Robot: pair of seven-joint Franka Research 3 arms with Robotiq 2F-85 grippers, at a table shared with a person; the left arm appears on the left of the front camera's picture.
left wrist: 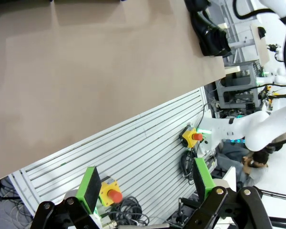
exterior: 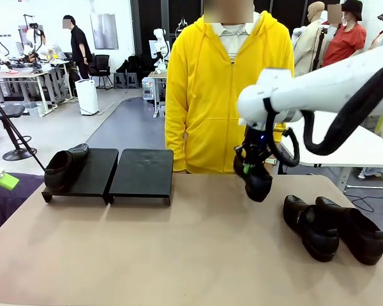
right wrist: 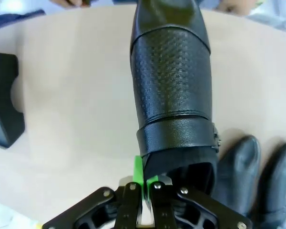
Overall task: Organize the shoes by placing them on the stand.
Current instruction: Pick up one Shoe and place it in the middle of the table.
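My right gripper (exterior: 251,167) is shut on the left side rim of a glossy black shoe (exterior: 258,183), which hangs roughly level just over the table's far middle. In the right wrist view the green pads (right wrist: 138,172) pinch the rim of that shoe (right wrist: 171,86). Two more shoes (exterior: 309,226) (exterior: 356,234) lie side by side at the right. Another shoe (exterior: 64,167) rests on the left section of the black stand (exterior: 142,173) at the far left. My left gripper (left wrist: 147,186) is open and holds nothing, off the table's near edge.
A person in a yellow hoodie (exterior: 207,89) stands at the far edge, right behind the held shoe. The stand's right section carries nothing. Under the left gripper are a slatted metal panel (left wrist: 133,152), red stop buttons (left wrist: 196,136) and cables.
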